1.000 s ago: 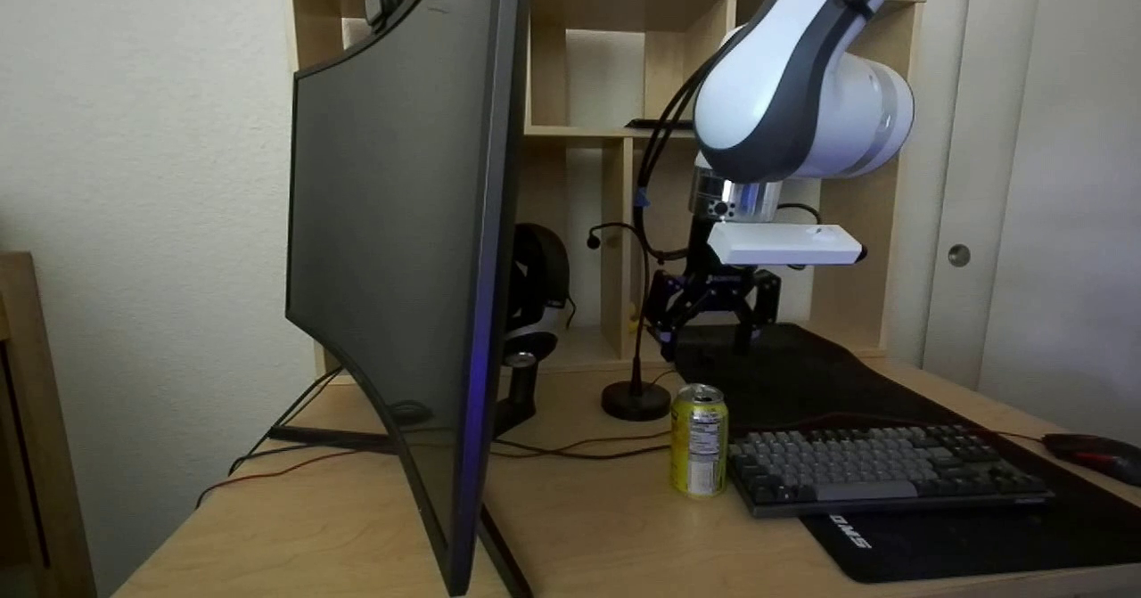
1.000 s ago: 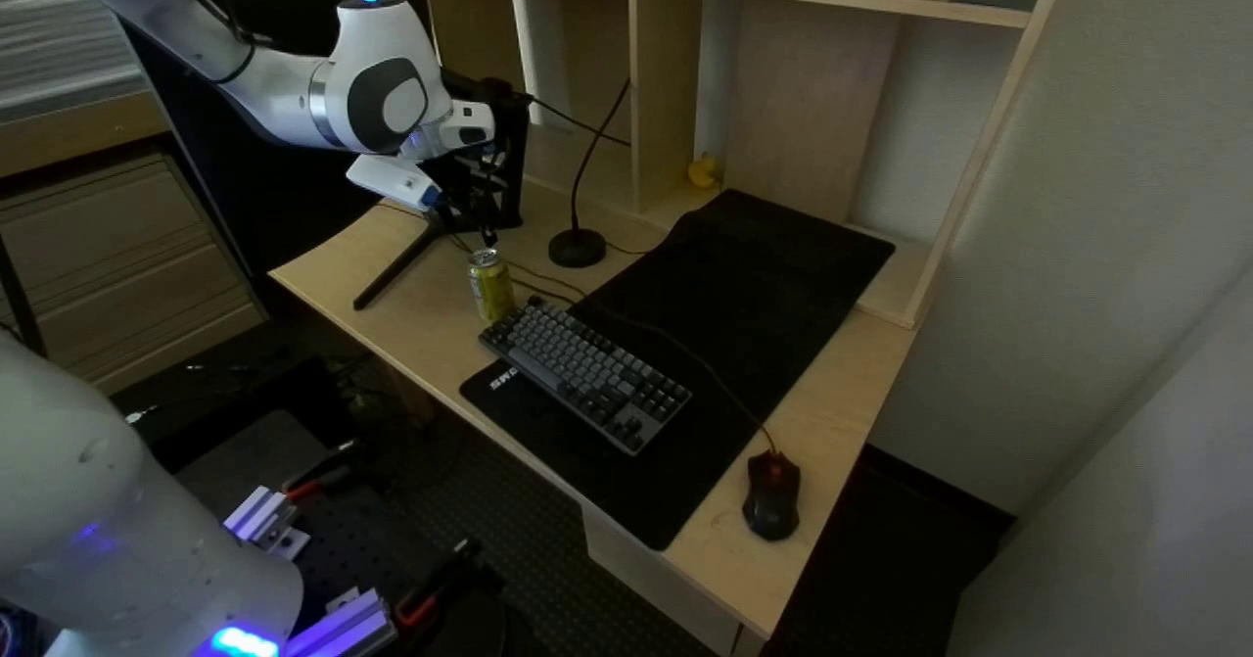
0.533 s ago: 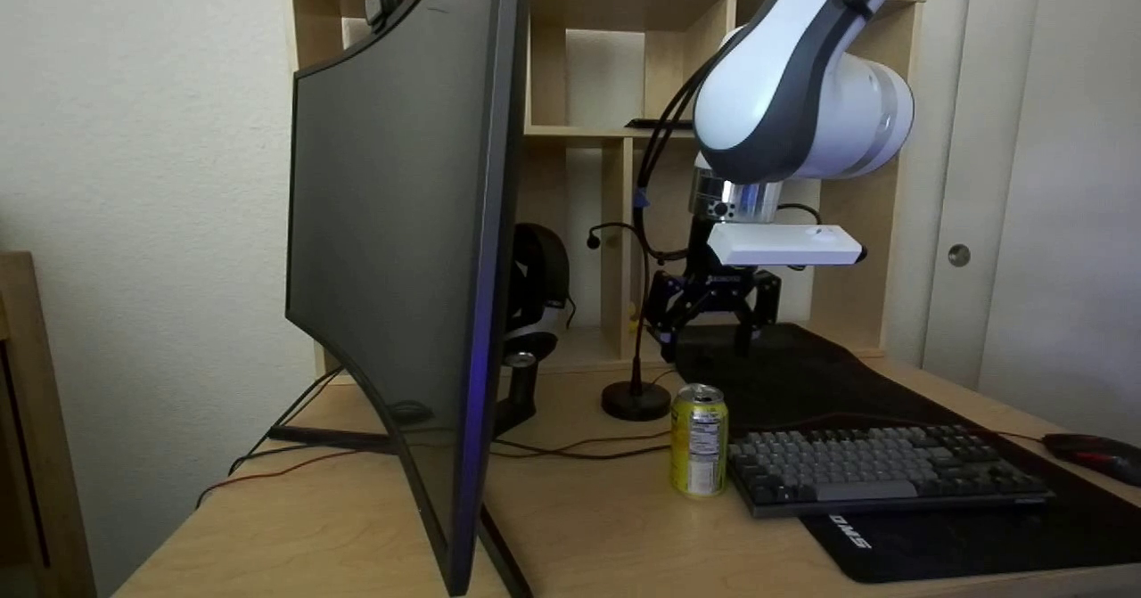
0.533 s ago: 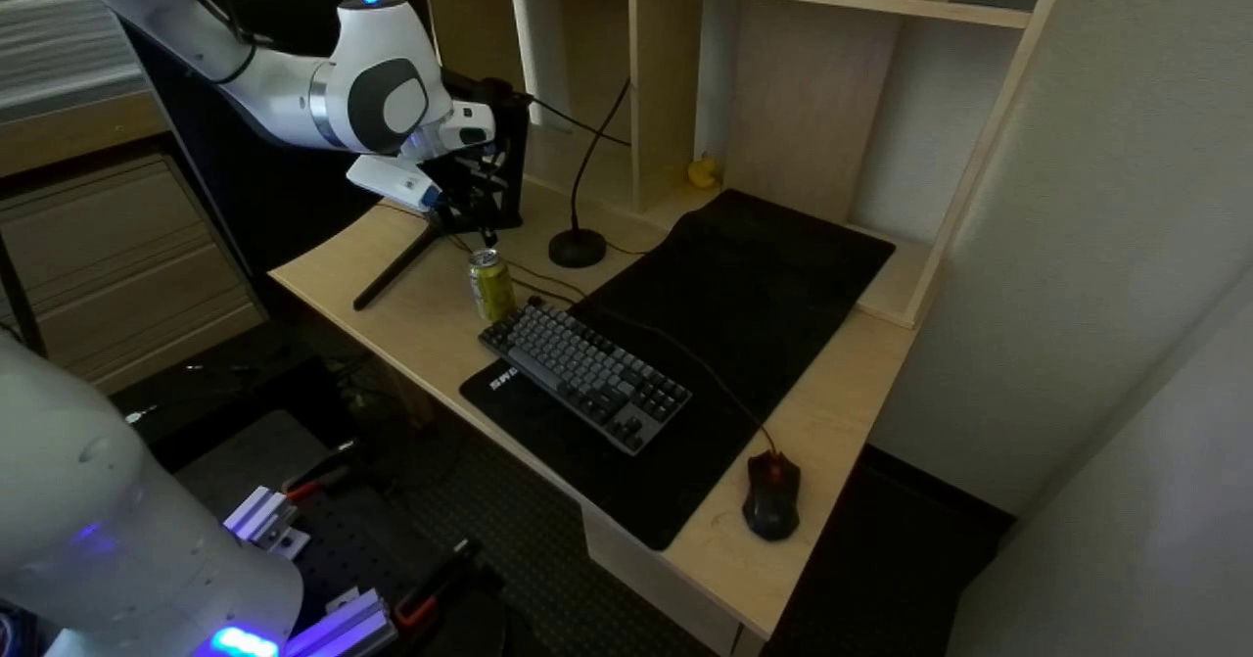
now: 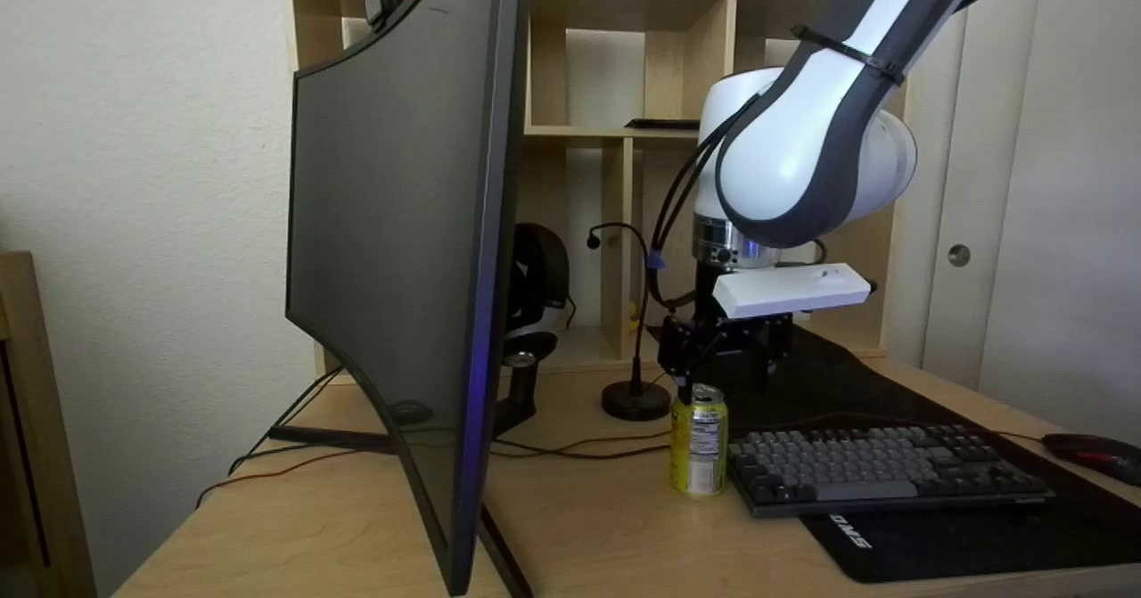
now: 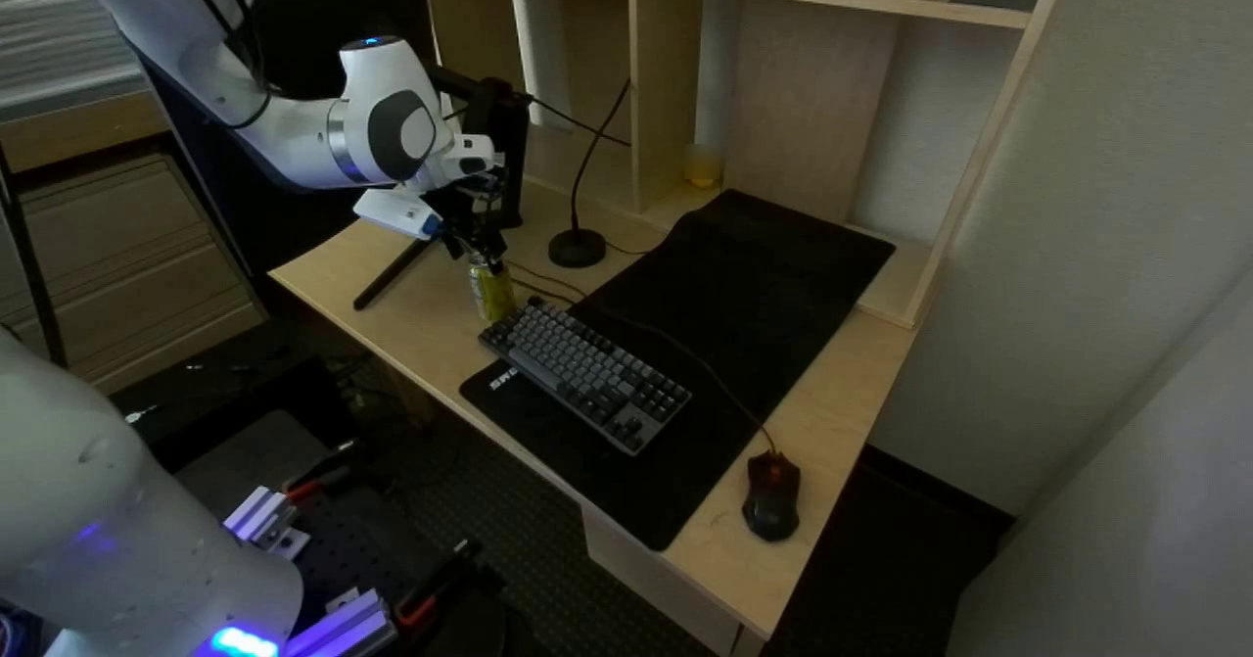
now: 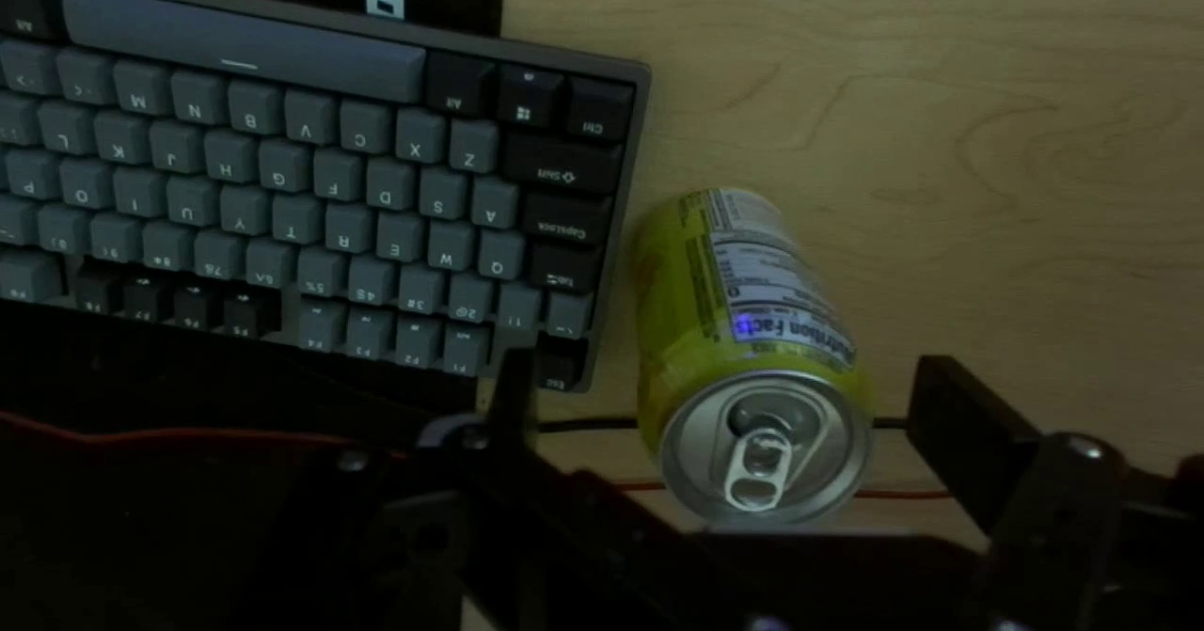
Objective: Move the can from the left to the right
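From the left in an exterior view, we see the monitor (image 5: 392, 224), then the microphone (image 5: 636, 404). Next we find the yellow can (image 5: 700, 451), upright on the desk (image 5: 606, 527). The gripper (image 5: 726, 380) hangs at the can's silvery top; in the wrist view we see its 2 fingers (image 7: 969, 433) spread, 1 to each side. Then comes the keyboard (image 5: 878, 469), just beside the can, and farthest right the mouse (image 5: 1096, 457).
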Controlling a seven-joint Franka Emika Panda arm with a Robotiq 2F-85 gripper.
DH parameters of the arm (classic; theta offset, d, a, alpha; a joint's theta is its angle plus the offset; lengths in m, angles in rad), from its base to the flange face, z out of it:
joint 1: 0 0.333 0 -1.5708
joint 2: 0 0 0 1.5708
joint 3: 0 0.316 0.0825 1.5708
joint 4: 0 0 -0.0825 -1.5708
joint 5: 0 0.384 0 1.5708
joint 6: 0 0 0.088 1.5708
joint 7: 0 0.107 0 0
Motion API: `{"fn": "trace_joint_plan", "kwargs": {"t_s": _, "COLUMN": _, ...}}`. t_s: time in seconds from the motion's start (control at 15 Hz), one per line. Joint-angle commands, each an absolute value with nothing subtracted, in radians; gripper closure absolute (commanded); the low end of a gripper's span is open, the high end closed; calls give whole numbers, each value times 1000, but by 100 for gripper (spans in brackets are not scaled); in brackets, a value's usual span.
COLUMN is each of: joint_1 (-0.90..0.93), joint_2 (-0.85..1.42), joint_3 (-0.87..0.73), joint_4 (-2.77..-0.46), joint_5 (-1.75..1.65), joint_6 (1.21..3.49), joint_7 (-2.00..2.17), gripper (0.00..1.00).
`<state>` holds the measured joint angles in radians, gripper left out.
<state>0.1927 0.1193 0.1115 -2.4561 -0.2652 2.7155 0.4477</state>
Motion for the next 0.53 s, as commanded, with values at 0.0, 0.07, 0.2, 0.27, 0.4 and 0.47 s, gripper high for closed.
{"fn": "trace_joint_plan", "kwargs": {"t_s": 0.0, "joint_1": 200, "joint_2": 116, "joint_3": 104, "joint_4": -2454, "joint_5": -260, "joint_6": 2713, "joint_7": 443, "gripper": 0}}
{"fn": "trace_joint_plan", "kwargs": {"t_s": 0.07, "joint_1": 196, "joint_2": 125, "joint_3": 110, "joint_4": -2452, "joint_5": -240, "joint_6": 2715, "joint_7": 419, "gripper": 0}}
{"fn": "trace_joint_plan", "kwargs": {"t_s": 0.2, "joint_1": 189, "joint_2": 133, "joint_3": 128, "joint_4": -2454, "joint_5": -171, "joint_6": 2718, "joint_7": 360, "gripper": 0}}
{"fn": "trace_joint_plan", "kwargs": {"t_s": 0.27, "joint_1": 185, "joint_2": 132, "joint_3": 139, "joint_4": -2454, "joint_5": -126, "joint_6": 2717, "joint_7": 318, "gripper": 0}}
{"fn": "trace_joint_plan", "kwargs": {"t_s": 0.4, "joint_1": 182, "joint_2": 116, "joint_3": 150, "joint_4": -2461, "joint_5": -51, "joint_6": 2711, "joint_7": 260, "gripper": 0}}
{"fn": "trace_joint_plan", "kwargs": {"t_s": 0.47, "joint_1": 190, "joint_2": 106, "joint_3": 136, "joint_4": -2462, "joint_5": -74, "joint_6": 2704, "joint_7": 294, "gripper": 0}}
